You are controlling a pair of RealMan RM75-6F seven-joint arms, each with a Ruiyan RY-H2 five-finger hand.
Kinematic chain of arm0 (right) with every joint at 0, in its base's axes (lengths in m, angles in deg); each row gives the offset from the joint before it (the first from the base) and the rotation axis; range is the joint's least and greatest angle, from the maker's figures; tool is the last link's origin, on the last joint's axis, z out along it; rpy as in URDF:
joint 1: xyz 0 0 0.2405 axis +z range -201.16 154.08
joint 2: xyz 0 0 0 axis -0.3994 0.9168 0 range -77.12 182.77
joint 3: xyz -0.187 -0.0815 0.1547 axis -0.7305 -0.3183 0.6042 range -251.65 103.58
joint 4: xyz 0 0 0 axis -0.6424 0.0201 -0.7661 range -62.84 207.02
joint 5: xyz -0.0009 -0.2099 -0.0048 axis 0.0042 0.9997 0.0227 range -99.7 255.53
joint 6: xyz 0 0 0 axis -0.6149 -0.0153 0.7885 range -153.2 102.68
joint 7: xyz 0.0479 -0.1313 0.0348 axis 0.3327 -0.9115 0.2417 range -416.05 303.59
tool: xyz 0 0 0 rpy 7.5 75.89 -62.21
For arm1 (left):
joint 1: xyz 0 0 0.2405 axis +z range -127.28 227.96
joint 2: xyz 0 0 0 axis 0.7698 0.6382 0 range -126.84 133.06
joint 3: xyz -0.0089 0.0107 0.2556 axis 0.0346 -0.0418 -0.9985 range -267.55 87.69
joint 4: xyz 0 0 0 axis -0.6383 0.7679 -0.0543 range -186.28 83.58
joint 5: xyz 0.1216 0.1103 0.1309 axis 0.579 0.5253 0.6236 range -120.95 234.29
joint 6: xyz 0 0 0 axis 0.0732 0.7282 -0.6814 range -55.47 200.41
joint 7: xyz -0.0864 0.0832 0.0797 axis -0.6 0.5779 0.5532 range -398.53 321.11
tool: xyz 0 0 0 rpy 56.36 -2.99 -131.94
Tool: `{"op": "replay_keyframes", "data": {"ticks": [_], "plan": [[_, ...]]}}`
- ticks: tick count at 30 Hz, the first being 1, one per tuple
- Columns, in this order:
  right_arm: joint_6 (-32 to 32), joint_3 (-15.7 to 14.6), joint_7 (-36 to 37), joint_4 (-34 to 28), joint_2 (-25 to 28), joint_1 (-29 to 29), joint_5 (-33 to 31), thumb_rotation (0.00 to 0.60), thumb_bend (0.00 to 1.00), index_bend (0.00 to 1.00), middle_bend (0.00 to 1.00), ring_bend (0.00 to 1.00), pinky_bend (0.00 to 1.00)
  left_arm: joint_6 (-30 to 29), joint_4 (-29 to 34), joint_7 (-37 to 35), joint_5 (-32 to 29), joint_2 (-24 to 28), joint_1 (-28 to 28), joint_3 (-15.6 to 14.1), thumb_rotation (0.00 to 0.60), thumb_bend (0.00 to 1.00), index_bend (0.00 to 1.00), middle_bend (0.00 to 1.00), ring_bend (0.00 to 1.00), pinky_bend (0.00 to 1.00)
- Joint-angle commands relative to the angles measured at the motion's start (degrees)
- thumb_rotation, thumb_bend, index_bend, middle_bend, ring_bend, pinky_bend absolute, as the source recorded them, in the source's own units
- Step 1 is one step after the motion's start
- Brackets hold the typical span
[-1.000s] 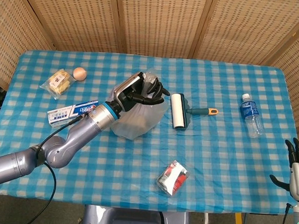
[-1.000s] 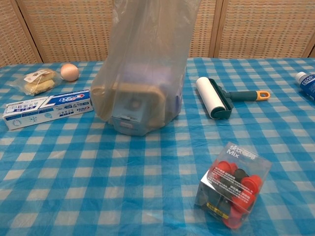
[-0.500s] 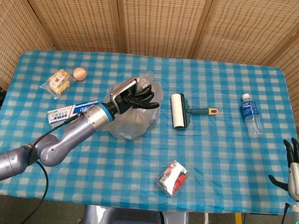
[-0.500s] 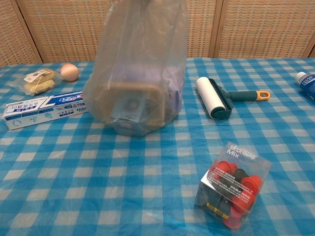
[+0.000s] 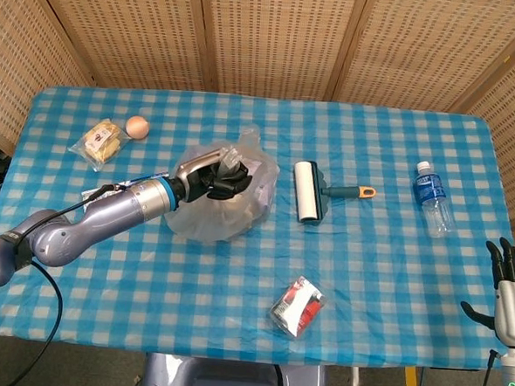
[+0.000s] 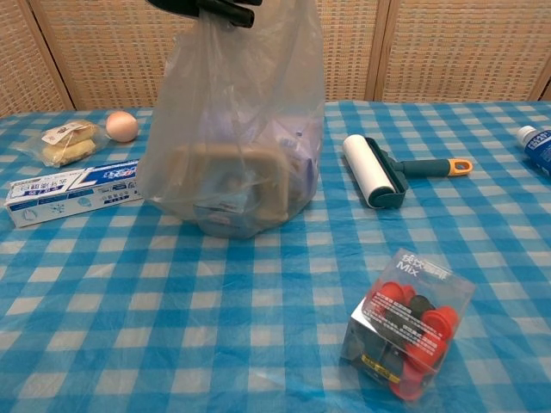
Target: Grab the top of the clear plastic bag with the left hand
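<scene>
The clear plastic bag (image 6: 232, 146) stands upright on the checked table, with a tan box and other items inside it. My left hand (image 5: 213, 176) grips the gathered top of the bag (image 5: 232, 187); in the chest view its dark fingers (image 6: 211, 9) close on the plastic at the top edge of the frame. My right hand (image 5: 509, 291) hangs past the table's right front corner, fingers apart and empty.
A toothpaste box (image 6: 73, 189), a wrapped snack (image 6: 62, 140) and an egg (image 6: 122, 126) lie left of the bag. A lint roller (image 6: 379, 176) lies to its right, a water bottle (image 5: 434, 198) further right. A clear box of red and black items (image 6: 409, 323) sits near the front.
My left hand has lowered and drawn back to the left, closing on the bag's top. The bag's upper part has bunched and shifted left with it.
</scene>
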Motion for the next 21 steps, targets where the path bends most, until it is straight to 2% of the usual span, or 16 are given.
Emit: {"op": "replay_keyframes", "data": {"ticks": [1,5,6,8,11,17,21], "plan": [[0.03,-0.04,-0.01,0.00,-0.01,0.01,0.05,0.600,0.00,0.00,0.00,0.00,0.00,-0.18,0.41,2.21,-1.88,0.59,2.31,1.82,0.600,1.00,1.00,1.00,1.00,1.00],[0.16,-0.11,-0.15,-0.03,-0.08,0.08,0.08,0.600,0.00,0.00,0.00,0.00,0.00,-1.19,1.62,3.17,-3.69,0.64,4.70,4.54,0.600,1.00,1.00,1.00,1.00,1.00],[0.22,-0.14,-0.20,-0.03,-0.11,0.11,0.10,0.600,0.00,0.00,0.00,0.00,0.00,-2.18,2.51,3.66,-4.24,0.32,6.04,6.09,0.600,1.00,1.00,1.00,1.00,1.00],[0.08,-0.21,-0.48,-0.12,-0.21,0.11,0.29,0.600,0.00,0.00,0.00,0.00,0.00,-7.75,5.81,3.50,-5.00,-1.39,9.71,11.10,0.600,1.00,1.00,1.00,1.00,1.00],[-0.04,-0.22,-0.79,-0.18,-0.32,0.09,0.29,0.600,0.00,0.00,0.00,0.00,0.00,-11.36,8.60,3.69,-4.15,-2.91,12.09,14.70,0.600,1.00,1.00,1.00,1.00,1.00],[0.03,-0.26,-1.37,-0.16,-0.57,0.18,0.19,0.600,0.00,0.00,0.00,0.00,0.00,-13.02,12.29,2.76,-3.82,-2.78,12.99,19.75,0.600,1.00,1.00,1.00,1.00,1.00],[0.03,-0.23,-1.57,-0.13,-0.66,0.21,0.10,0.600,0.00,0.00,0.00,0.00,0.00,-14.48,13.85,2.61,-4.75,-1.49,12.10,20.91,0.600,1.00,1.00,1.00,1.00,1.00]]}}
